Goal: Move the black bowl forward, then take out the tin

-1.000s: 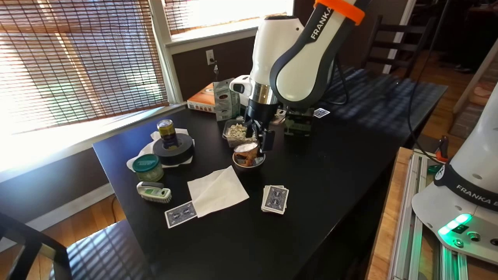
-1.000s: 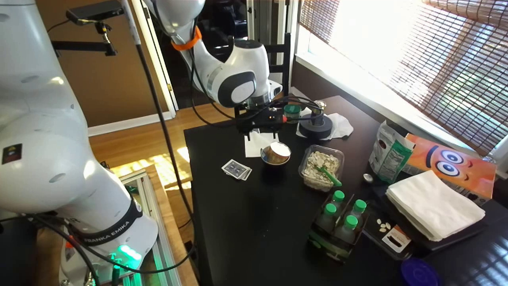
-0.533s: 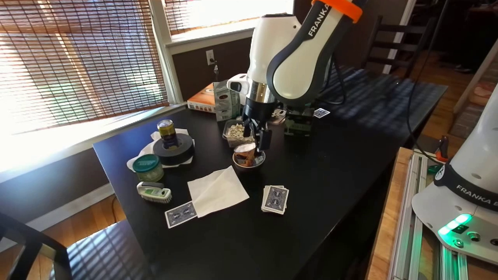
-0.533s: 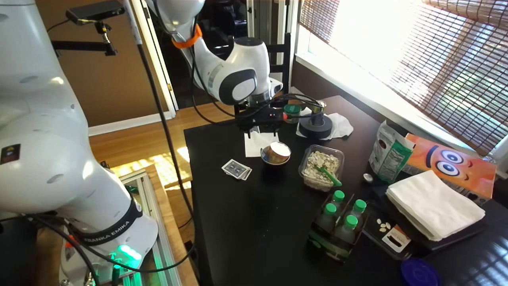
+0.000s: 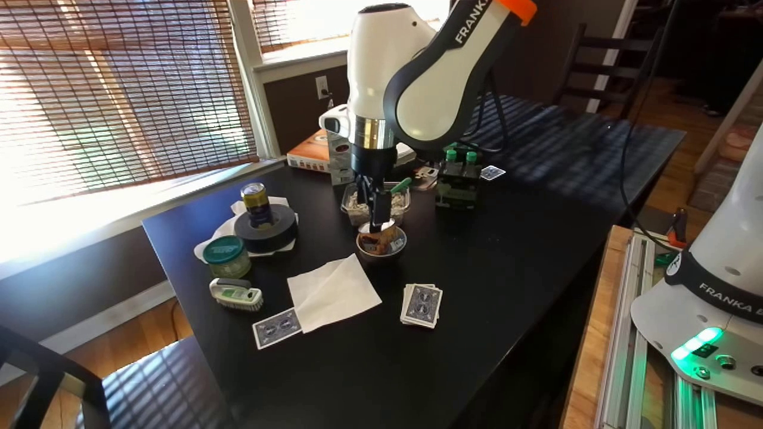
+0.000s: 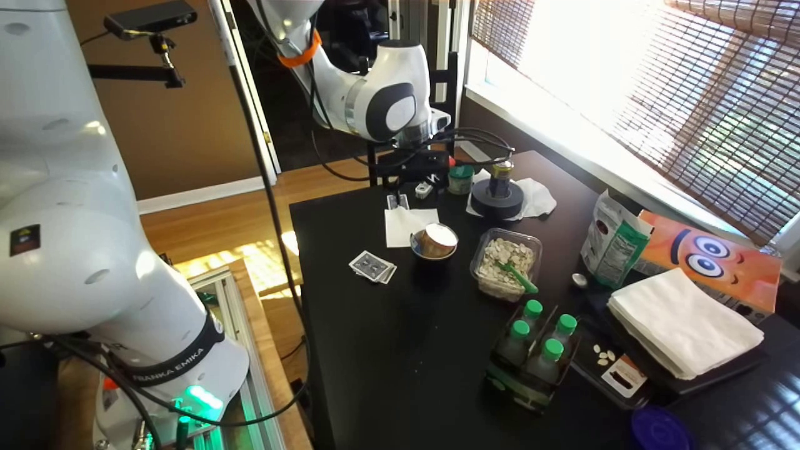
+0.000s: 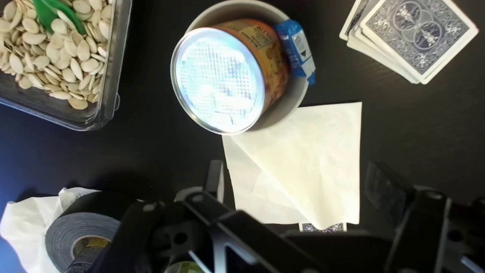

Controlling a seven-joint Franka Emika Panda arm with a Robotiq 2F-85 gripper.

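Observation:
The black bowl point(image 5: 381, 258) stands on the table and also shows in an exterior view point(image 6: 431, 255). Its dark outside shows there; in the wrist view its inside point(image 7: 284, 108) looks grey. The tin point(image 5: 371, 244) lies tilted inside the bowl, orange-brown with a shiny silver end point(image 7: 219, 79), beside a small blue packet point(image 7: 297, 47). My gripper point(image 7: 299, 184) is open and empty, its two fingers wide apart over the white napkin. It is above the table, on the napkin side of the bowl, and touches neither bowl nor tin. Its fingers point(image 5: 381, 208) overlap the tin's top in an exterior view.
A white napkin point(image 6: 406, 225) lies beside the bowl, with a card deck point(image 5: 422, 305) nearby. A clear seed tub point(image 6: 505, 262) with a green spoon is close. A dark tape roll point(image 6: 494, 201) topped by a can, a teal-lidded jar point(image 5: 225, 253) and a bottle carrier point(image 6: 531, 356) stand around.
My gripper has risen and shifted over toward the napkin side, leftward in an exterior view. The fingers stay open. The bowl and tin have not moved.

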